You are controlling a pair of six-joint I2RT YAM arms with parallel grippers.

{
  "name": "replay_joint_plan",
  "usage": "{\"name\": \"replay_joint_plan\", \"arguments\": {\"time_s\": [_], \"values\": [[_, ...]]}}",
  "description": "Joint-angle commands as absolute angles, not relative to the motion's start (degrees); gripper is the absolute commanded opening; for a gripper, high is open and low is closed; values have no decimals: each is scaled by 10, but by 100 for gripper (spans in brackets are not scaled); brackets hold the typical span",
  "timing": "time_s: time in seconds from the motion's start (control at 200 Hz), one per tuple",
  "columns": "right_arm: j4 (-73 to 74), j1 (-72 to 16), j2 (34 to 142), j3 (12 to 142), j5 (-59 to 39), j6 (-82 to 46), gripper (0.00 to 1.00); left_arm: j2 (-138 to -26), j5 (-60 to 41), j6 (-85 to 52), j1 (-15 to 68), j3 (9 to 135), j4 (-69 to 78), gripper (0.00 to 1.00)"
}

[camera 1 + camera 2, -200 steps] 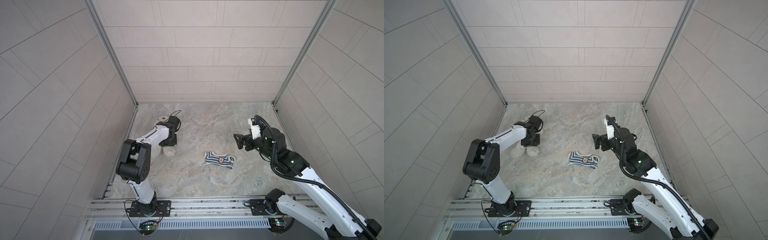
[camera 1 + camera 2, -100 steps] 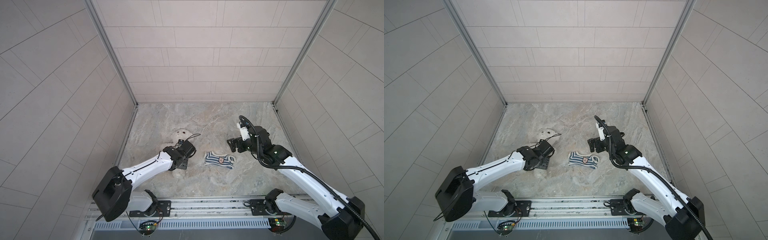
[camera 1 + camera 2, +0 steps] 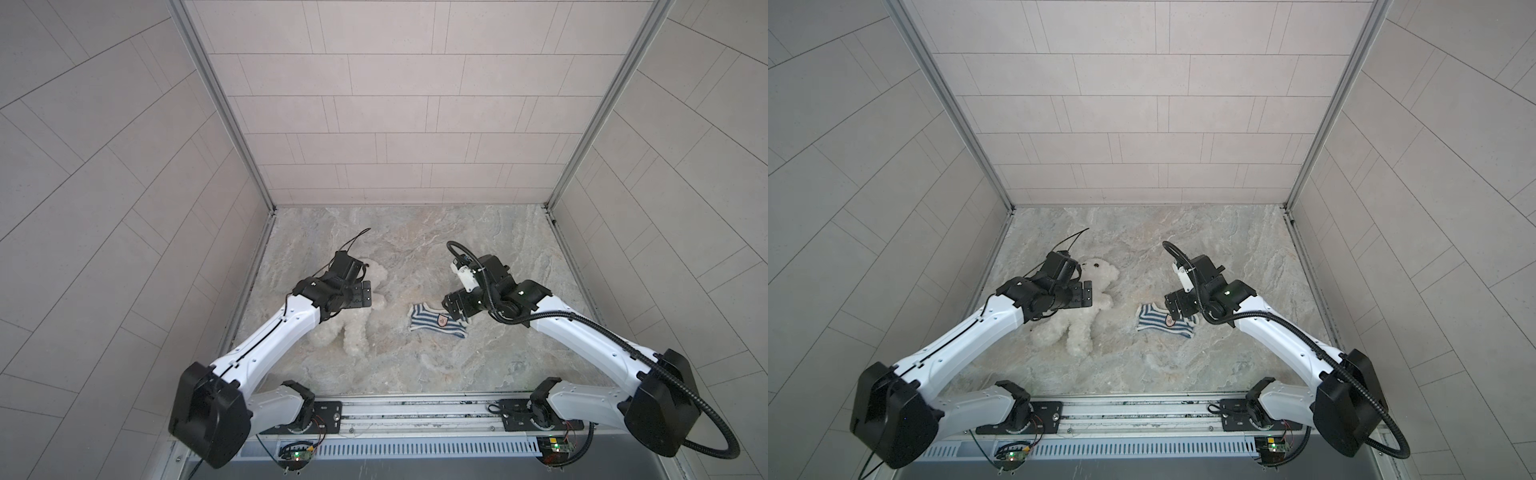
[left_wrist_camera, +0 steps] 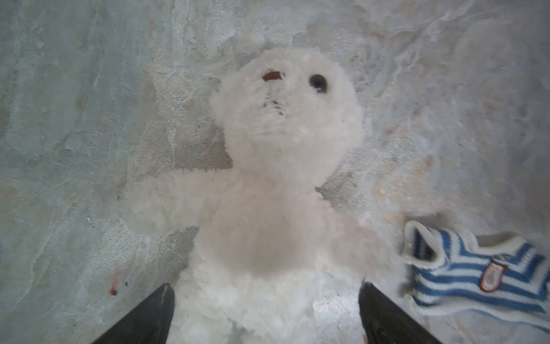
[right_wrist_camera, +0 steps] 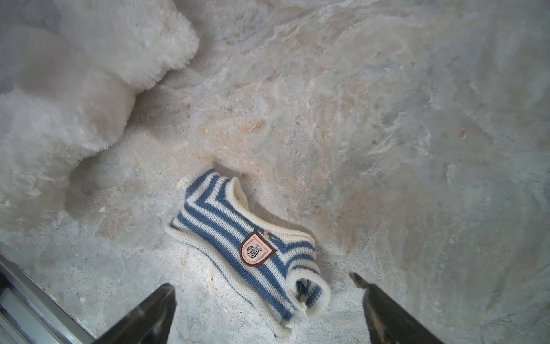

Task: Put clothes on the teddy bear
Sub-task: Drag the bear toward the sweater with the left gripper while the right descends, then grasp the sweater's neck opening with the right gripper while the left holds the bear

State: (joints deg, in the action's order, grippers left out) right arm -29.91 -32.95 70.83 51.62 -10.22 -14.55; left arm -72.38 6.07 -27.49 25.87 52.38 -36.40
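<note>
The left end effector [image 4: 266, 287] hung over the teddy bear [image 4: 268, 208] with its fingers [image 4: 154, 312] spread wide. They straddled the toy's lower body and clamped nothing. The bear lay face up on the worktop [image 3: 1225, 249], left of the middle, with its head toward the back wall and its legs toward the rail. Closing from there could have caught only loose fluff, and the soft body would probably have slipped out on a lift. Pressing down instead might have rolled the bear onto its side and turned its arms away from the garment.

The bear's nearer arm lay close to the striped shirt [image 3: 1163, 326] without touching it. Any drag of the toy to the right risked shoving the shirt or bunching it up.

The shirt lay flat and slightly crumpled, badge [image 5: 256, 248] up, with its openings partly open. The right end effector [image 5: 263, 283] hovered just above one end of it, fingers likewise wide apart and empty. A pinch there would likely have taken both knit layers together, shutting the opening the bear had to enter. A fingertip [image 5: 357, 278] could also have snagged the loose knit or scraped the stone surface on the way down. In both top views the two arms stood near each other, so moving toward the middle together risked a collision.
</note>
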Motion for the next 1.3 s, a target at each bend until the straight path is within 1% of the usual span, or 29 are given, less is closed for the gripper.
{"name": "replay_joint_plan", "arguments": {"time_s": [0.0, 0.14, 0.21, 0.255, 0.32, 0.441, 0.491, 0.536, 0.556, 0.596, 0.691, 0.741, 0.911, 1.001, 1.061, 1.156, 1.196, 1.297], "values": [[-311, -343, 738, 533, -97, -134, 99, -790, 60, -252, 240, 536, -323, 100], [-329, -343, 774, 553, -94, -137, 98, -872, 58, -241, 241, 557, -294, 100], [-333, -343, 784, 559, -96, -131, 97, -906, 38, -238, 240, 562, -280, 100], [-336, -343, 790, 563, -94, -127, 96, -920, 29, -237, 240, 561, -273, 98], [-343, -343, 797, 566, -87, -125, 95, -924, 21, -237, 241, 546, -264, 90], [-347, -343, 807, 567, -82, -124, 92, -897, 8, -241, 252, 509, -254, 71], [-346, -343, 814, 565, -82, -123, 90, -878, 9, -242, 271, 495, -252, 62], [-346, -343, 821, 564, -82, -121, 87, -862, 16, -243, 283, 487, -258, 57], [-346, -343, 824, 566, -81, -121, 87, -855, 22, -244, 305, 483, -262, 55], [-349, -343, 831, 569, -81, -119, 86, -840, 31, -250, 320, 477, -269, 50], [-350, -346, 848, 578, -82, -117, 82, -792, 20, -271, 332, 444, -255, 37], [-350, -350, 861, 586, -86, -114, 80, -760, 3, -286, 331, 419, -234, 32], [-380, -373, 916, 636, -82, -105, 73, -668, 10, -294, 328, 387, -232, 16], [-385, -387, 945, 659, -74, -105, 73, -633, 5, -295, 315, 368, -232, 10], [-385, -392, 966, 678, -72, -106, 73, -607, -1, -296, 304, 350, -222, 8], [-394, -395, 1004, 711, -72, -108, 72, -558, -8, -305, 292, 317, -200, 10], [-395, -397, 1017, 722, -72, -109, 71, -541, -16, -309, 269, 308, -193, 10], [-387, -397, 1040, 735, -79, -114, 68, -515, -27, -310, 256, 296, -186, 13]]}}
